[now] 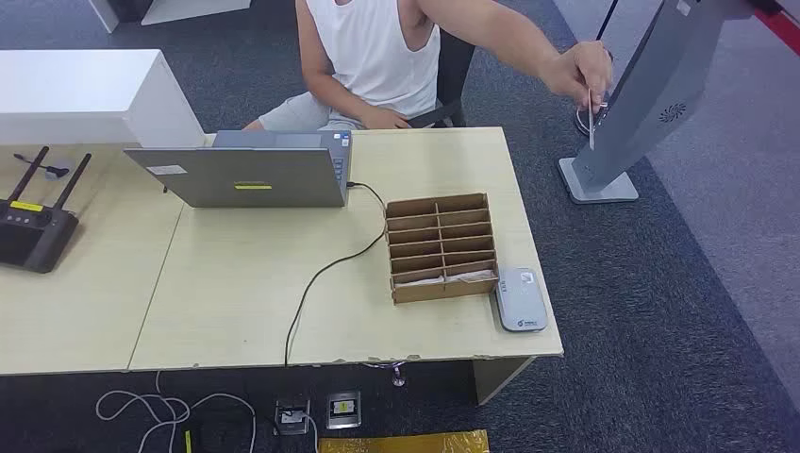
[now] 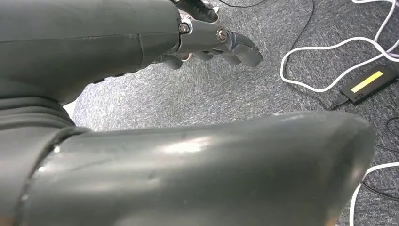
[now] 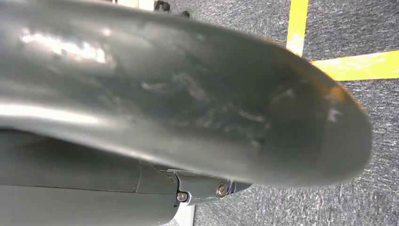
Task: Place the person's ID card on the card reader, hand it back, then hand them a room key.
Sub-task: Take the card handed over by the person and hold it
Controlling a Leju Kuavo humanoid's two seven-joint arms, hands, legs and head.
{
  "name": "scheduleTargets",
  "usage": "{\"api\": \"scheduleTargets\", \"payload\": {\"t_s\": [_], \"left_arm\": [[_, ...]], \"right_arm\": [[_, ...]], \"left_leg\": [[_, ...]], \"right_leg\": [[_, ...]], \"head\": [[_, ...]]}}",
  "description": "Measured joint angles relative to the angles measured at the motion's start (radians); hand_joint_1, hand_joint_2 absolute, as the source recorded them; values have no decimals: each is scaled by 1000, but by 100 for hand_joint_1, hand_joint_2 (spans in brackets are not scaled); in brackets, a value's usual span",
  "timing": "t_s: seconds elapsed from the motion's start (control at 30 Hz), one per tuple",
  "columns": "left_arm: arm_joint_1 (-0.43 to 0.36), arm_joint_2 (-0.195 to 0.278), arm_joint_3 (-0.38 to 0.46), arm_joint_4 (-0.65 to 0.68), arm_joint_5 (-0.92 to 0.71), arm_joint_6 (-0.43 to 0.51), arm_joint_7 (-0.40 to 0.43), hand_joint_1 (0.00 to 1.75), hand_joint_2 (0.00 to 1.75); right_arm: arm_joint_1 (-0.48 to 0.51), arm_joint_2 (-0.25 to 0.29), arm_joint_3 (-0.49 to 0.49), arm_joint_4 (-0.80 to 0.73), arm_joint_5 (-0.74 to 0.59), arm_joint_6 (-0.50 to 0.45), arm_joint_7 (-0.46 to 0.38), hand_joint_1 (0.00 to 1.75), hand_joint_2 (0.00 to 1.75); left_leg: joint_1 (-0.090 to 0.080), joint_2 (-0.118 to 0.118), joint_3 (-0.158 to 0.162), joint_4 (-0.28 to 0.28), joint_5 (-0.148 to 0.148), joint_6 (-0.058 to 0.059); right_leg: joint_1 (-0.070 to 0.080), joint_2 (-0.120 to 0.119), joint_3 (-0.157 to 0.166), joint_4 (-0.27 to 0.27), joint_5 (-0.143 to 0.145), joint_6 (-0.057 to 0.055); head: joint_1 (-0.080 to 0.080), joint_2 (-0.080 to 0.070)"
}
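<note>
Near the worktop's [image 1: 236,311] right front corner lies the card reader [image 1: 521,298], a small pale grey slab, flat, just beside the right side of a cardboard divider box [image 1: 440,247]. No card rests on it.

Person [image 1: 377,57] seated behind the far edge, one arm stretched out to the right, the person's hand [image 1: 577,71] up against a grey stand [image 1: 651,90] on the carpet. Something thin and white hangs from that hand; whether it is the ID card, cannot tell. No ID card made out anywhere on the worktop.

Left hand [image 2: 214,44] hangs low over the carpet, dark fingers extended, nothing between them. Right hand [image 3: 188,122]: thumb blocks the lens, fingers mostly hidden, so cannot tell whether it is wide or closed.

Judgement: task at its very start; step in hand is receiving the card. To do it well, raise the right arm toward the far right corner with fingers spread and wait for the person to offer the card. Pinch it by a short edge, keep it level, then lay it flat and square on the reader. Come in from the right to avoid knocking the box.

Divider box: slots run across it in two columns. Most look empty. The slot nearest the front edge holds pale flat pieces, likely room keys, not certain.

Also on the worktop: laptop [image 1: 250,175] at the far edge, black cable [image 1: 321,278] running to the front edge, black router [image 1: 33,231] at the left.
</note>
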Motion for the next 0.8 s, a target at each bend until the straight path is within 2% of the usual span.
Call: {"api": "scheduleTargets", "payload": {"t_s": [0.13, 0.27, 0.33, 0.4, 0.57, 0.73, 0.8], "left_arm": [[0, 0, 0, 0, 1, -1, 0, 0, 0], [0, 0, 0, 0, -2, -10, 18, 0, 0], [0, -1, -2, 0, -8, -20, 34, 0, 0], [0, -1, -3, 0, -13, -27, 41, 0, 0], [0, 0, -4, 0, -14, -32, 42, 0, 0], [-1, 1, -4, 0, -10, -31, 42, 0, 0], [-1, 1, -4, 0, -10, -31, 42, 0, 0]], "right_arm": [[0, 0, -1, 0, -28, -37, 0, 0, 0], [-18, -22, -40, -2, -203, -207, -33, 0, 0], [-47, -58, -86, -7, -332, -287, -73, 0, 87], [-87, -105, -133, -13, -433, -319, -107, 0, 175], [-205, -209, -211, -33, -589, -335, -186, 0, 175], [-414, -331, -243, -55, -692, -363, -320, 0, 175], [-499, -359, -242, -59, -705, -365, -350, 0, 175]], "left_leg": [[0, 0, 0, 0, 0, 0], [-1, 0, 0, 0, 0, 0], [-2, 1, 0, 0, 0, 0], [-3, 1, 0, 0, 0, 0], [-5, 1, -1, 1, 1, 2], [-8, 0, -2, 1, 3, 4], [-8, 0, -3, 1, 3, 5]], "right_leg": [[0, 0, 0, 0, 0, 0], [-1, 0, 0, 0, 0, 0], [-2, 1, 0, 0, 1, 1], [-3, 2, 0, 0, 1, 2], [-5, 2, -1, 0, 3, 4], [-8, 0, -2, 3, 3, 5], [-8, -1, -2, 3, 4, 5]], "head": [[0, 0], [0, 0], [0, 0], [0, 0], [0, 0], [0, 0], [0, 0]]}}
